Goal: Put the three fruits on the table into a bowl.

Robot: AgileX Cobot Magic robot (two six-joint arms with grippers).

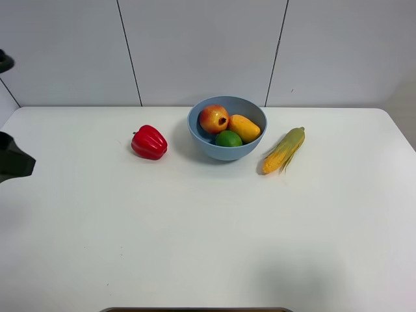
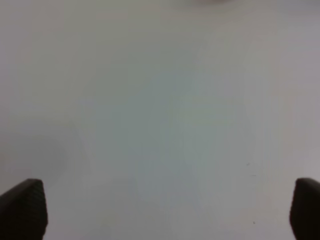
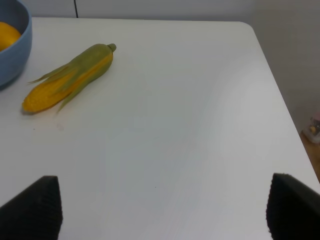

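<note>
The light-blue bowl (image 1: 224, 154) stands at the back middle of the white table (image 1: 195, 234). In it lie the red-and-yellow apple-like fruit (image 1: 213, 119), the yellow-orange mango (image 1: 244, 128) and the green lime (image 1: 228, 138). My left gripper (image 2: 163, 210) is open and empty over bare tabletop; a dark part of that arm (image 1: 13, 159) shows at the far left edge. My right gripper (image 3: 162, 207) is open and empty over the table's right side, away from the bowl (image 3: 12, 50), whose edge shows with a bit of the mango (image 3: 7, 35).
A glossy red bell pepper (image 1: 149, 142) lies left of the bowl. A corn cob with green husk (image 1: 284, 150) lies right of it and also shows in the right wrist view (image 3: 70, 77). The table's right edge (image 3: 280, 100) is close to my right gripper.
</note>
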